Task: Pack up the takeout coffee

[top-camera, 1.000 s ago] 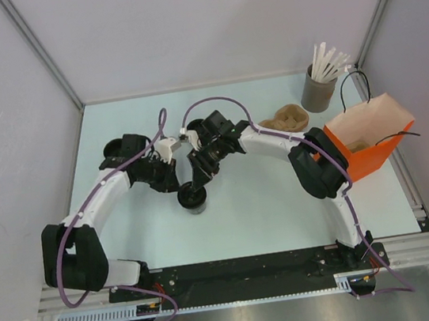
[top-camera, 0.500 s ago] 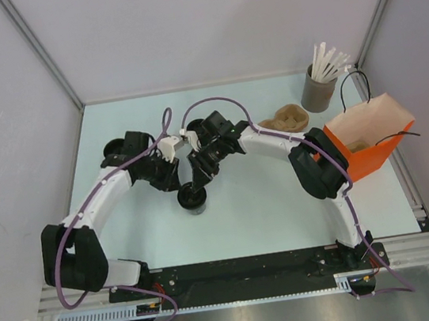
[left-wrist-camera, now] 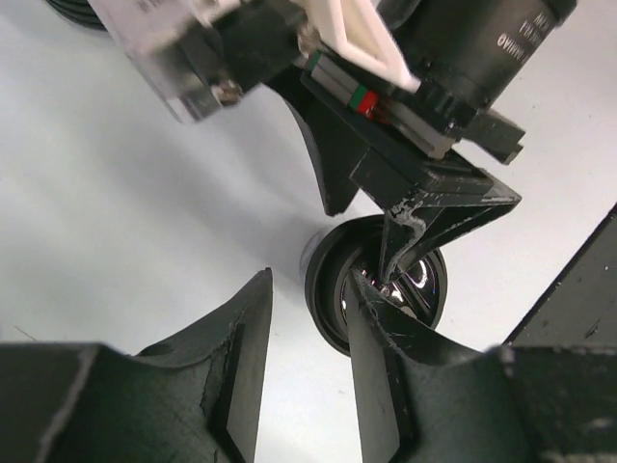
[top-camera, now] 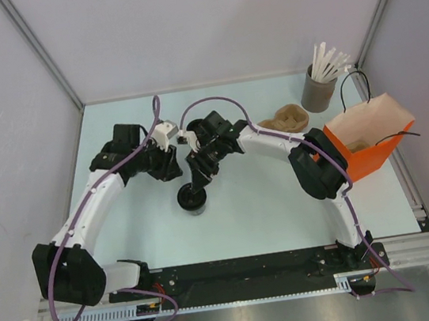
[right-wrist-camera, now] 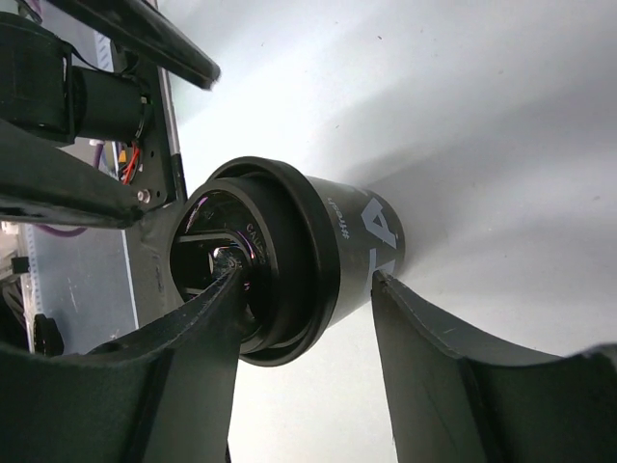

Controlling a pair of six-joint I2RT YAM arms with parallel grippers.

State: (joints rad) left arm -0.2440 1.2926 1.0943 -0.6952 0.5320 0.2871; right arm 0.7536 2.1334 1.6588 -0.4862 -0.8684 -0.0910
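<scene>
The takeout coffee, a small black cup [top-camera: 193,200] with its round black lid on, stands upright on the table. My right gripper [top-camera: 197,182] is open and straddles its rim. In the right wrist view [right-wrist-camera: 307,278] one fingertip [right-wrist-camera: 231,280] rests on the lid's middle [right-wrist-camera: 207,265], and the other finger [right-wrist-camera: 386,289] is beside the cup wall [right-wrist-camera: 357,241]. My left gripper [top-camera: 172,165] is open and empty, up and left of the cup. In the left wrist view [left-wrist-camera: 308,289] the lidded cup [left-wrist-camera: 333,289] shows just past its right finger. The orange bag [top-camera: 369,148] stands open at the right.
A grey tub of white sticks [top-camera: 318,91] stands at the back right. A brown moulded cup holder [top-camera: 287,120] lies beside it. Another dark object [top-camera: 107,156] sits under the left arm at the back left. The two wrists are close together.
My left gripper has drawn back up, away from the cup. My right gripper has stayed at the cup with a finger on the lid.
</scene>
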